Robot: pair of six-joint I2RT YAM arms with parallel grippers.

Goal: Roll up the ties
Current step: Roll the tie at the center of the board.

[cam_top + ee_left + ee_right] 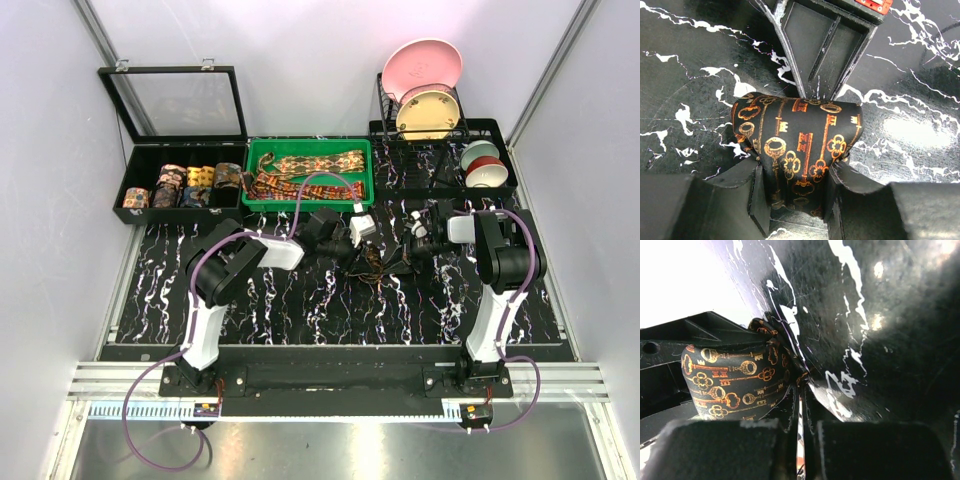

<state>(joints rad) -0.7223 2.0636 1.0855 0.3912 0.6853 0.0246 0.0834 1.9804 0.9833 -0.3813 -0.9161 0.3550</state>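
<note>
Tie (797, 145) held on the table (685, 75); unrolling risk.
The left gripper (795, 181) grasps the coiled tie; the right gripper (800, 426) is clenched at its edge, and a slip there could loosen the coil.

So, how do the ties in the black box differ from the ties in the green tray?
The boxed ties are rolled into small coils; the tray ties lie unrolled as long strips. The boxed ties stand side by side in two rows in the black box; the tray ties overlap loosely in the green tray. Both sets are patterned cloth in brown, gold and orange.
</note>
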